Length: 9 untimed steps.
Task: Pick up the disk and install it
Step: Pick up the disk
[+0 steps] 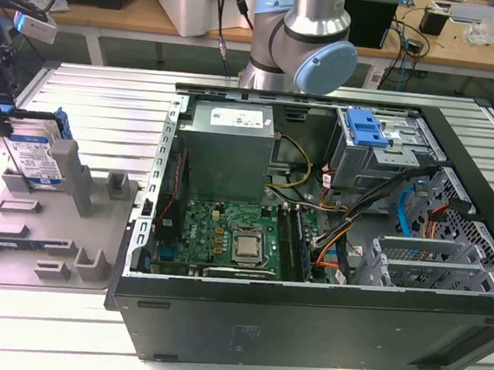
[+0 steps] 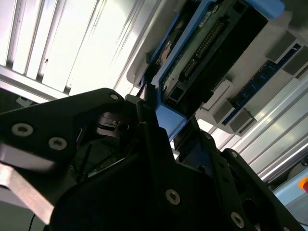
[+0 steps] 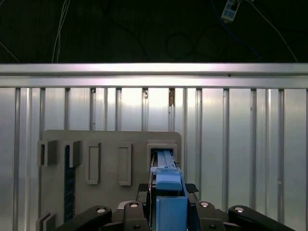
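While the pick-up step is judged to be in hand, the gripper (image 1: 6,120) is seen at the far left of the exterior view, closed narrowly on the top edge of the disk (image 1: 35,158). In the second wrist view its fingers (image 2: 151,130) are pressed against the blue carrier frame. The disk is held upright in a slot of the grey holder plate (image 1: 50,232) and, by the look of it, is not yet lifted out. It is shown as a flat silver drive with a blue-and-white label. To the right lies the open computer case (image 1: 302,335), with the grey drive cage (image 1: 389,159) and its blue latch (image 1: 366,126) at its far right. A straight pull along the slot is judged to be called for, so that the carrier is not jammed.
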Each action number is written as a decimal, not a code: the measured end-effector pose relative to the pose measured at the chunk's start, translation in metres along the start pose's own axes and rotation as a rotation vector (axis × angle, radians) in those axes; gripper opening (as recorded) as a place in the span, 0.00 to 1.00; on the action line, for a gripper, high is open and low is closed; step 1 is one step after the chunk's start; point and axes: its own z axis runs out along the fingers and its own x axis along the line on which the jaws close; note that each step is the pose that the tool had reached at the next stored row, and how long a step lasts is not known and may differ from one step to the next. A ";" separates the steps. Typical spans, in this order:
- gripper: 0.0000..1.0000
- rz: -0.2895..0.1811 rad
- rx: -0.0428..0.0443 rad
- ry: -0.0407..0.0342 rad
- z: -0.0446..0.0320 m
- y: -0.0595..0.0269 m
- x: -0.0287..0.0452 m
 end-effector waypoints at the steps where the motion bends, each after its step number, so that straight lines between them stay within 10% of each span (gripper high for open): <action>1: 0.41 0.000 0.0001 -0.0001 0.0002 0.0000 0.0000; 9: 0.41 0.000 0.0000 0.0000 0.0023 -0.0001 -0.0001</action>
